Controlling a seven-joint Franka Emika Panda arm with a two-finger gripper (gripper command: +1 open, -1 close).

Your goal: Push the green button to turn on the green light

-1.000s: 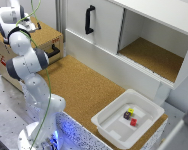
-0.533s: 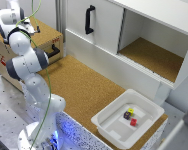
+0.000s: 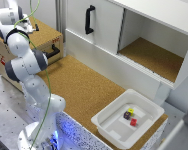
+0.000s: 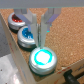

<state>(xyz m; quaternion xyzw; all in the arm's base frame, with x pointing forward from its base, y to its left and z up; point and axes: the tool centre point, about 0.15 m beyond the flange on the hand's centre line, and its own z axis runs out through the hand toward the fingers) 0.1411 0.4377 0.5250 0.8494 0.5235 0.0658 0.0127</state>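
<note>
**Op:** End effector (image 4: 42,26) status? From the wrist view I see its two fingers (image 4: 47,22) drawn close together with nothing between them, tips just above the green button (image 4: 41,58).

**Tech:** Agreed, it looks clenched and holds nothing. The tips sit over the far edge of the green button, between it and the blue button (image 4: 27,34). Whether they touch the cap I can't tell.

**Op:** Where are the buttons on the rig?

**Tech:** Three domed buttons in a row on a cork-topped surface: red button (image 4: 17,21) farthest, blue in the middle, green nearest the camera. In the exterior view the arm (image 3: 24,65) reaches up to the wooden box (image 3: 41,37) at that view's upper left, so I judge they sit on top of it, but the arm hides them there.

**Op:** Is the light on?

**Tech:** The green cap glows brightly, pale at the centre. I'd judge it lit, so the press appears done or nearly so. It could partly be glare, so I wouldn't swear to it.

**Op:** What's left?

**Tech:** If lit, only lifting clear. If not, a firmer push straight down, centred on the cap.

**Op:** Anything else around?

**Tech:** A white bin (image 3: 126,120) with small blocks (image 3: 130,116) on the bench (image 3: 84,85), well apart from the buttons.
</note>
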